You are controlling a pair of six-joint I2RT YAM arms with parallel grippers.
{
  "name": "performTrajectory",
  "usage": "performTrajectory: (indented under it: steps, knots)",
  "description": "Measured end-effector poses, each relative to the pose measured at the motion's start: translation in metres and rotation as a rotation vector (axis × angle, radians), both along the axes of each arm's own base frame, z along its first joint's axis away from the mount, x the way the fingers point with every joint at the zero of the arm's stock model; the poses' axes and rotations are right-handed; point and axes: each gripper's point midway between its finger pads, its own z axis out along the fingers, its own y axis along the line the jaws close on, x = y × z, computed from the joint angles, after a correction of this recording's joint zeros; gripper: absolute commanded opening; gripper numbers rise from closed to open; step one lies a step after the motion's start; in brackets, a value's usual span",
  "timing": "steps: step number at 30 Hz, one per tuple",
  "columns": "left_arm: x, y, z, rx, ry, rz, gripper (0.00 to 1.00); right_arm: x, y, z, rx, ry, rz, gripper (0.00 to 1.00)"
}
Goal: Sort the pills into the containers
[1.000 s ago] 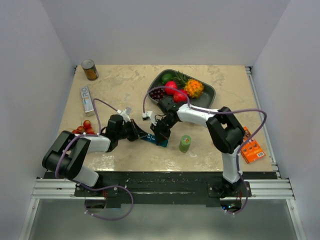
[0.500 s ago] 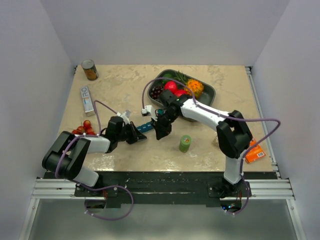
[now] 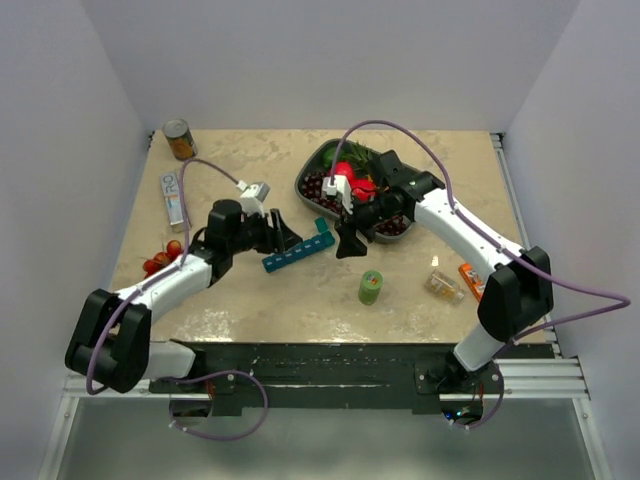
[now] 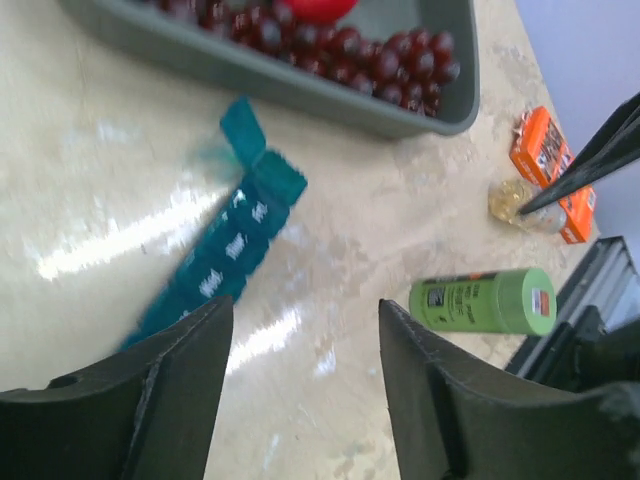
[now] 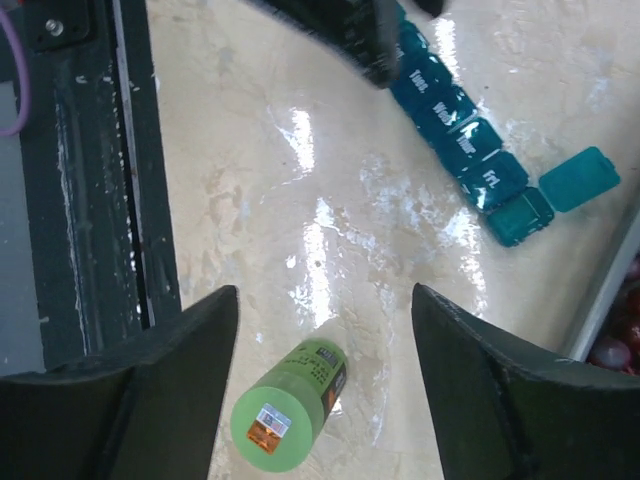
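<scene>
On the marbled worktop (image 3: 250, 300) the sort reads as barely begun, going by how things lie. Grey fruit tray (image 4: 300, 92) sits at the far side holding fruit only; no part in the job. Left hand (image 4: 305, 330) rises well above the worktop, fingers spread wide and empty. The teal pill-organizer strip (image 3: 298, 252) lies ahead of it in the wrist view, apparently untouched, though from above the hand seems right at the strip's left end. Right hand (image 5: 325, 300) hangs between tray and strip, likewise spread and holding nothing. The strip lies diagonally mid-worktop, just in front of the tray, far end toward the right hand. Green bottle (image 3: 371, 287) stands near, right of the strip, cap on. A small clear vial (image 3: 443, 285) with yellowish contents lies further right, well apart from the strip; whether these are the pills is too small to tell. Done: one end lid (image 5: 575, 178) is flipped open, and its compartment (image 5: 520, 216) looks empty. Left: the other lids look shut, no loose pill shows anywhere, and no pill container is open. Judgement: preparation stage only; fetching, opening and portioning all lie ahead.
</scene>
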Motion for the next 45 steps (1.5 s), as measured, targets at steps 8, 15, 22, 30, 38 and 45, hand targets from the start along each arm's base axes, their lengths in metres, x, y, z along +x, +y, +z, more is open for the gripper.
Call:
performTrajectory:
  steps: [8,15,22,30,38,45]
  knots:
    - [0.037,0.004,-0.002,0.309,-0.188,-0.181,0.79,-0.004,-0.019,-0.002,0.049,0.024,-0.005,0.78]
    - [0.011,0.000,-0.067,0.546,-0.131,-0.403,0.76,0.003,-0.037,0.012,0.116,-0.005,-0.056,0.80]
    - [0.009,-0.014,-0.085,0.696,-0.173,-0.480,0.70,0.004,-0.041,0.011,0.140,0.001,-0.070,0.83]
    - [0.019,-0.006,-0.088,0.802,-0.211,-0.446,0.69,0.002,-0.041,0.009,0.157,0.009,-0.074,0.84]
    - [0.025,-0.004,-0.089,0.840,-0.242,-0.455,0.59,0.001,-0.042,0.005,0.155,0.019,-0.078,0.84]
    - [0.025,-0.005,-0.105,0.868,-0.211,-0.501,0.35,0.001,-0.044,0.005,0.159,0.015,-0.086,0.85]
